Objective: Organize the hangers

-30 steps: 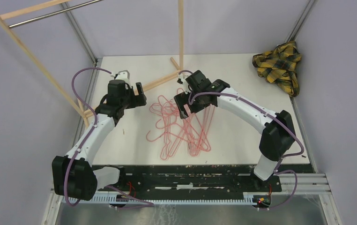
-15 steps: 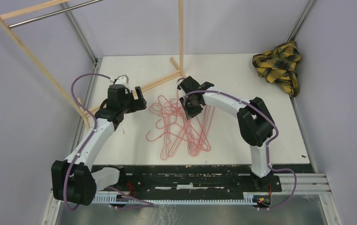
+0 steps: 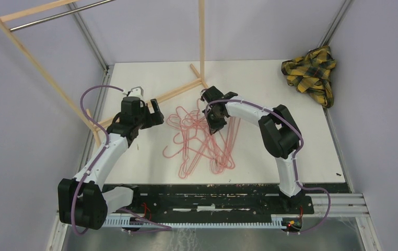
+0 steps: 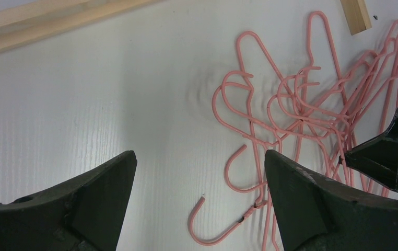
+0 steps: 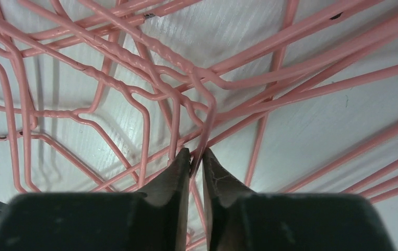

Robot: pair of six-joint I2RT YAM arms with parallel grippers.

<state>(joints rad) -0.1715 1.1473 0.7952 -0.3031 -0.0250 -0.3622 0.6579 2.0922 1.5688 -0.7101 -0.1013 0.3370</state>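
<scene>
Bottom to top of the overhead view, we log pink wire hangers (image 3: 202,144) tangled in one heap at mid-frame on the white worktop (image 3: 275,89). At the heap's upper edge the right gripper (image 5: 196,157) is clenched on a single hanger wire, and we see the strand pinched between its tips. The left gripper (image 4: 199,162) is released, spread wide and holding nothing, just left of the heap over bare worktop. Further back, a wooden-framed rack (image 3: 56,86) stands upper left. A yellow-black plaid cloth (image 3: 312,70) is bunched in the upper right corner.
</scene>
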